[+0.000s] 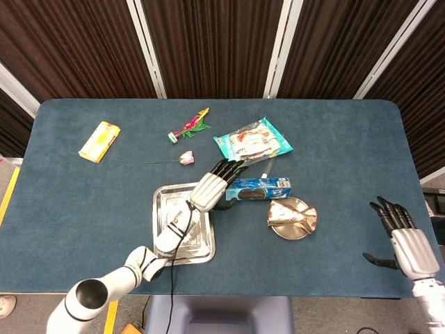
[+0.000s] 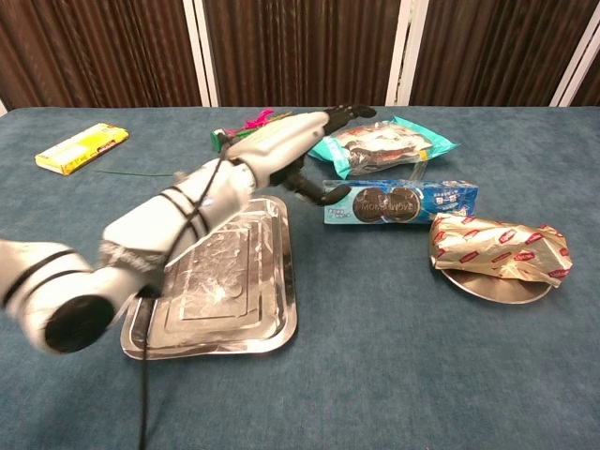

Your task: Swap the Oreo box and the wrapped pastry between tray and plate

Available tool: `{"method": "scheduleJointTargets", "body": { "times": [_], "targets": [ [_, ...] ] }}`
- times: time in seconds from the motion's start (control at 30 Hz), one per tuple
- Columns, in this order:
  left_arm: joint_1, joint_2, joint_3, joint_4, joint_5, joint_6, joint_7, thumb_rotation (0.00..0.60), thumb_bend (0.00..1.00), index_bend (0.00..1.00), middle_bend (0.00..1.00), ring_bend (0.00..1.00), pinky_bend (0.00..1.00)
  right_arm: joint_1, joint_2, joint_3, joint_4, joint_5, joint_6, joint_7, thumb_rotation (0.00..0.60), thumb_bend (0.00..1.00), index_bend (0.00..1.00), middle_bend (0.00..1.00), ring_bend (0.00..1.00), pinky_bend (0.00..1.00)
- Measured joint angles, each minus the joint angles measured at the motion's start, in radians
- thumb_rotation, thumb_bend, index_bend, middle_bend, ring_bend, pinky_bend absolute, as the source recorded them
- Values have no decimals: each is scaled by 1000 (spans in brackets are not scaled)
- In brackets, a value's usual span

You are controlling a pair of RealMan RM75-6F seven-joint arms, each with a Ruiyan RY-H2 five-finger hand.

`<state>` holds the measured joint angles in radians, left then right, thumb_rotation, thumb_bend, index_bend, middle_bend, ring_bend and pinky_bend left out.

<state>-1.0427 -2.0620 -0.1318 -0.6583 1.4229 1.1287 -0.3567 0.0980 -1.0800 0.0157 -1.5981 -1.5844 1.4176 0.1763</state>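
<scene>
A lab: curtained walls (image 1: 208,49), blue-carpeted table (image 1: 334,160).

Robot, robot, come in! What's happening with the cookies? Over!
Left hand open, holding nothing. Right hand open at table edge. Cookie box on table between tray and plate; pastry on plate. Nothing blocking.
</scene>
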Motion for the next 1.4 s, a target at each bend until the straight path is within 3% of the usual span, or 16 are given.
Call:
{"method": "scheduleJointTargets", "body": {
  "times": [0.13, 0.3, 0.4, 0.6, 0.87, 1.2, 1.4],
  "targets": [
    [120, 155, 60, -310, 18, 84, 140, 600, 377, 0, 0, 0, 34, 37, -42, 27, -44, 9, -26, -94, 600, 241, 265, 154, 58, 299],
    [332, 393, 158, -615, 51, 241, 288, 600, 377, 0, 0, 0, 34, 94, -81, 63, -88, 89, -117, -210, 600, 257, 318, 203, 108, 351],
    [437, 493, 211, -678, 81, 331, 326, 600, 377, 0, 0, 0, 32, 128, -108, 80, -108, 155, -175, -292, 600, 264, 340, 217, 124, 378],
    [519, 559, 244, -692, 131, 397, 289, 600, 377, 0, 0, 0, 30, 188, -191, 102, -112, 246, -236, -457, 600, 267, 341, 220, 127, 384],
    [554, 597, 218, -673, 155, 391, 232, 600, 377, 0, 0, 0, 30, 270, -316, 133, -76, 392, -301, -608, 600, 269, 364, 231, 142, 388],
    [571, 602, 179, -639, 155, 351, 190, 600, 377, 0, 0, 0, 27, 330, -404, 148, 22, 501, -344, -665, 600, 280, 404, 247, 161, 406],
    [581, 603, 164, -628, 161, 338, 176, 600, 378, 0, 0, 0, 27, 357, -441, 153, 64, 547, -348, -694, 600, 295, 508, 323, 261, 483]
  ]
}}
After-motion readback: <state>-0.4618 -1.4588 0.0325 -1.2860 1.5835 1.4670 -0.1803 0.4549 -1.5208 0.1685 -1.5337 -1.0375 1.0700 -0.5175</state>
